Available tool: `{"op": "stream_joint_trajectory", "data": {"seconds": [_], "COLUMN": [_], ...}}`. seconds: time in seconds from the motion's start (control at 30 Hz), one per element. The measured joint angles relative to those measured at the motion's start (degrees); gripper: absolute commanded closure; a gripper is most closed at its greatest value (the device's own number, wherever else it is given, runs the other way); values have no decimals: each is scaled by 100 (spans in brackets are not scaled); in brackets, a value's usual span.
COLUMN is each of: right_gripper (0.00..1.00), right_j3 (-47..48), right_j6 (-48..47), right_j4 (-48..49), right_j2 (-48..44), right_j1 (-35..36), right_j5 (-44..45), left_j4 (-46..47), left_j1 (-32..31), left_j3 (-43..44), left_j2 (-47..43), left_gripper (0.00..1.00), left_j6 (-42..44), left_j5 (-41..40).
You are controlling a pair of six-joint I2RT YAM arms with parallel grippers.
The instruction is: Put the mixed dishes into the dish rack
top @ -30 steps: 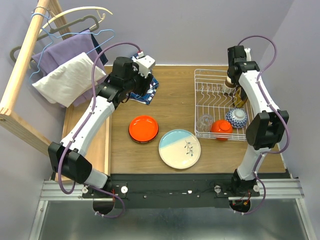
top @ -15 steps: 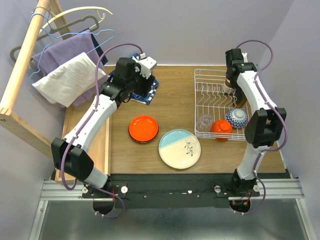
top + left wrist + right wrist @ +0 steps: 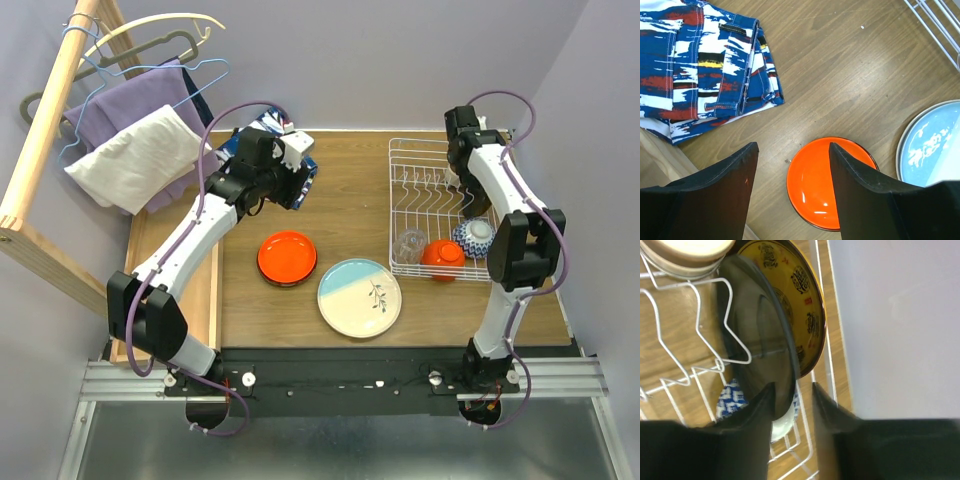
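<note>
My left gripper (image 3: pixel 792 147) is open and empty, high above the table near the patterned cloth (image 3: pixel 297 165). An orange-red plate (image 3: pixel 832 182) (image 3: pixel 287 257) lies on the wood below its jaws. The pale blue-cream plate (image 3: pixel 359 297) lies at the front middle. In the white dish rack (image 3: pixel 425 205) are a clear glass (image 3: pixel 408 243), an orange-red bowl (image 3: pixel 442 255) and a blue-patterned bowl (image 3: pixel 473 233). My right gripper (image 3: pixel 792 392) is at the rack's far right. Its jaws straddle the rim of the dark grey plate (image 3: pixel 790 295), which stands on edge between the tines, with a gap on one side.
The blue-red-white cloth (image 3: pixel 700 65) lies at the table's back left. A wooden rail with hangers and hung fabric (image 3: pixel 130 130) stands at the left. A cup with a pale round base (image 3: pixel 690 252) sits in the rack beside the plate. A wall (image 3: pixel 900 325) is close to the rack's right.
My right gripper has moved lower and begun to open, with the plate's rim still between its jaws. My left gripper has moved lower over the cloth.
</note>
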Motion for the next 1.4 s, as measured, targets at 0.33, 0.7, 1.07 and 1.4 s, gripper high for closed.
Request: {"op": "stream_joint_trajectory", "data": {"seconds": [0.33, 0.7, 1.07, 1.4], "right_gripper": [27, 0, 0, 2], "right_j3": [310, 295, -216, -433], "right_j6": [-22, -184, -356, -404], "right_j4": [-214, -229, -269, -260], "right_j2": [17, -1073, -1419, -1421], "right_j1": [0, 0, -7, -7], "right_j5": [-168, -1851, -4039, -4575], "left_j4": [11, -129, -42, 94], "left_j1": [0, 227, 592, 678], "left_j3": [-168, -1751, -1755, -1126], "left_j2": [0, 138, 981, 1779], "left_gripper": [24, 19, 22, 83], "left_j6": [133, 922, 970, 791], "left_j5": [0, 2, 48, 286]}}
